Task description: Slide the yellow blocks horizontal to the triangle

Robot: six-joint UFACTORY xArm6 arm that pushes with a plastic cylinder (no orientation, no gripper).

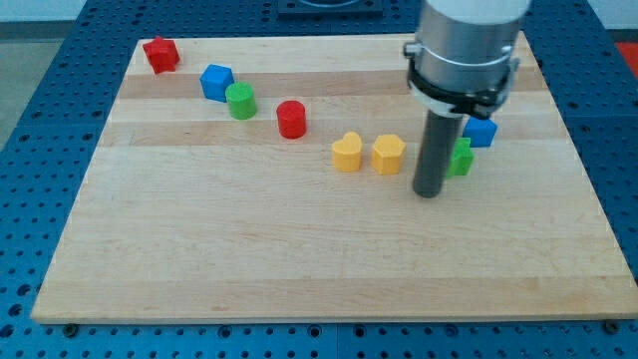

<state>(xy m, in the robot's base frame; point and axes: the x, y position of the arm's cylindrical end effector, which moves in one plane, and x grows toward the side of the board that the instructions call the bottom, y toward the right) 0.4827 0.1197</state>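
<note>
Wooden board (pixel 299 249): my tip (pixel 428 193), holding nothing, sits just right of both yellow blocks (pixel 368 153).

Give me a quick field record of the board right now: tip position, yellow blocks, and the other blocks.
tip: my tip rests on the board, just to the view's right of the two yellow blocks
yellow blocks: yellow heart block and yellow hexagon block, side by side near the middle
behind rod: green block and blue block, both partly hidden
upper left row: red block, blue cube, green cylinder, red cylinder
contact: cannot tell whether my tip touches any block
</note>
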